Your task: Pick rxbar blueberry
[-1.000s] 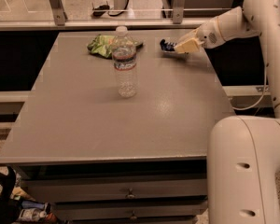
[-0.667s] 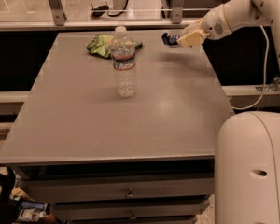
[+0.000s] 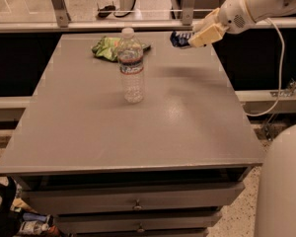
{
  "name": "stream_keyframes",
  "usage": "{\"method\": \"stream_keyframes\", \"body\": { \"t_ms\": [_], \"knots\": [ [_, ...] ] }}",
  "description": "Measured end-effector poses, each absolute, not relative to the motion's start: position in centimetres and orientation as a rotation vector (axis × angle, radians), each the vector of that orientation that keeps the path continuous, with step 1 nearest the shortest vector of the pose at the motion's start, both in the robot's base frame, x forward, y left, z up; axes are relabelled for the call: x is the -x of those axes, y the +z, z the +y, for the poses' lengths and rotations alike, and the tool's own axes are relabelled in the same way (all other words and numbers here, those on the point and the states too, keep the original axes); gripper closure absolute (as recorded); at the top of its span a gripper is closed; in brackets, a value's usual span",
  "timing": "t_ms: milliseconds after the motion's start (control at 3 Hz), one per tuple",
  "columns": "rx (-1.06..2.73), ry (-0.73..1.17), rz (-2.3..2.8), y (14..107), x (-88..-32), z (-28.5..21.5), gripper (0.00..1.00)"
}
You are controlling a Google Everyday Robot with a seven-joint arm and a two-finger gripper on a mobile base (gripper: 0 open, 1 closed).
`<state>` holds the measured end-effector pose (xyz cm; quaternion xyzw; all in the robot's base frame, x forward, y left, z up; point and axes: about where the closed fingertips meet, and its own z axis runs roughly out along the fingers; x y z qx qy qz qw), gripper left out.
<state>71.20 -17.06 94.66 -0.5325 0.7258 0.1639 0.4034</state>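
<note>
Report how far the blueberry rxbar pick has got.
Done: the gripper is shut on the rxbar blueberry at the far right edge of the table. In hand: the bar looks raised off the surface, with a shadow on the tabletop below the arm. Left: little, probably just lifting it well clear. The water bottle and chip bag sit apart from it on the table.

The gripper (image 3: 191,35), clamped on the rxbar blueberry (image 3: 178,38), hangs above the bench's (image 3: 138,142) far right corner. A water bottle (image 3: 131,68) stands upright left of centre, and a chip bag (image 3: 106,47) lies just behind it by the far edge; both obstruct the middle of the far half. The near half and the right edge are open to passage.
</note>
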Motion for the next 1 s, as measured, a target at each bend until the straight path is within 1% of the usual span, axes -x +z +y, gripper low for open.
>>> {"method": "stream_keyframes", "body": {
  "t_ms": [333, 1000],
  "knots": [
    [1.370, 0.374, 1.790, 95.9, -68.5, -16.3, 1.00],
    [1.359, 0.348, 1.719, 97.2, -66.8, -15.8, 1.00]
  ]
}}
